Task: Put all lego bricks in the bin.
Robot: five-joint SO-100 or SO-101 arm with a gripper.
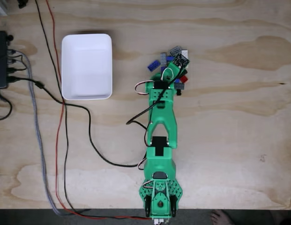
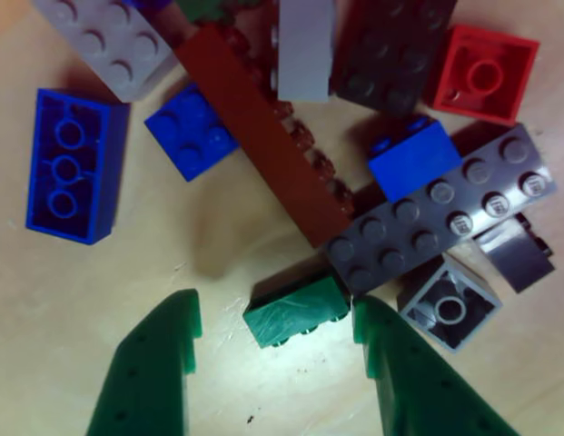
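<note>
Pincer (image 2: 274,331) spread open, straddling a green brick (image 2: 294,312) at the 6 o'clock edge of the lego bricks (image 1: 171,63), positioned for pickup; empty bin (image 1: 86,66) lies at 9 o'clock on the tabletop (image 1: 229,140).

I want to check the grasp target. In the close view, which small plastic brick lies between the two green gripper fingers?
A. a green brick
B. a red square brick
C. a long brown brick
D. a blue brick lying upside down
A: the green brick lies on the wooden table inside the open gripper, close to the right-hand finger.
</note>
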